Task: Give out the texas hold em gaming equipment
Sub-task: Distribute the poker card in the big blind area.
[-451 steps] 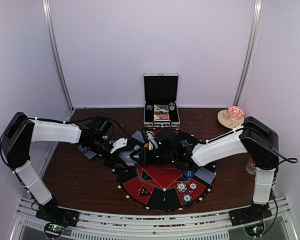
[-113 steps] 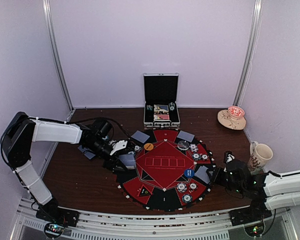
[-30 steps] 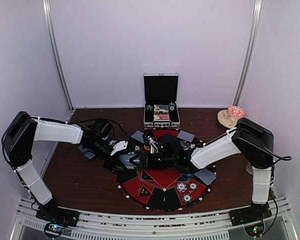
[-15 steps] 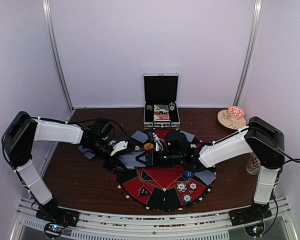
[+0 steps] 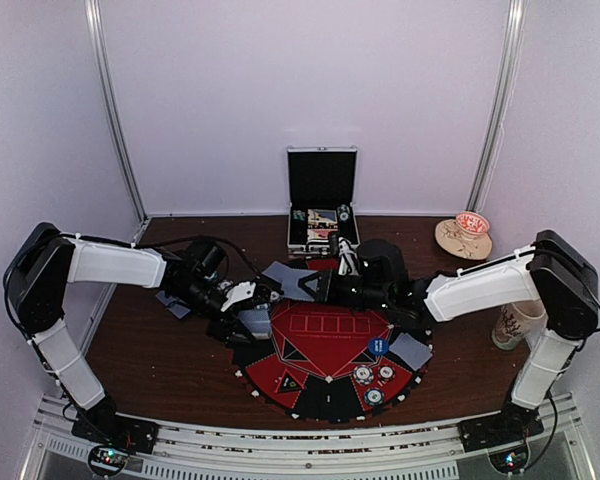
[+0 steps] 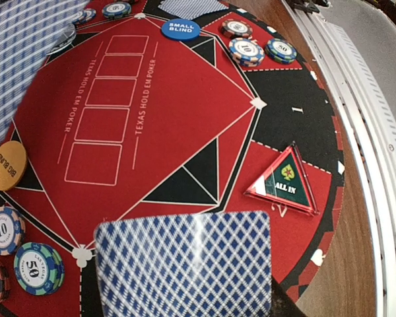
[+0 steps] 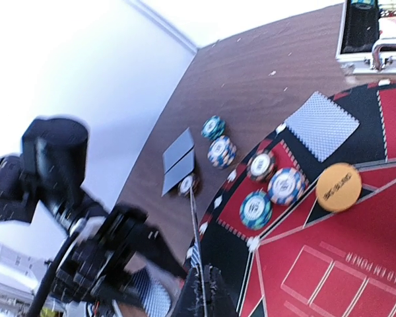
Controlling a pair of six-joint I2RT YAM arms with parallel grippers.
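Over poker mat (image 5: 330, 340), playing card (image 7: 195, 231) edge-on in right gripper (image 7: 201, 294)

Chips (image 5: 363, 375) lie on the mat (image 5: 325, 335) mid-surface (image 5: 160, 350); the case (image 5: 322, 215) stands behind it, the dish (image 5: 463, 238) back right, the mug (image 5: 515, 322) right.

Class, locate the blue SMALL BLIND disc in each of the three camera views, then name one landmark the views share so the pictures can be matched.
Top external: the blue SMALL BLIND disc lies right of centre, at the near-right edge of the red felt.
Left wrist: the disc is at top centre.
Right wrist: not in it.
Shared landmark: the row of white card outlines on the felt.
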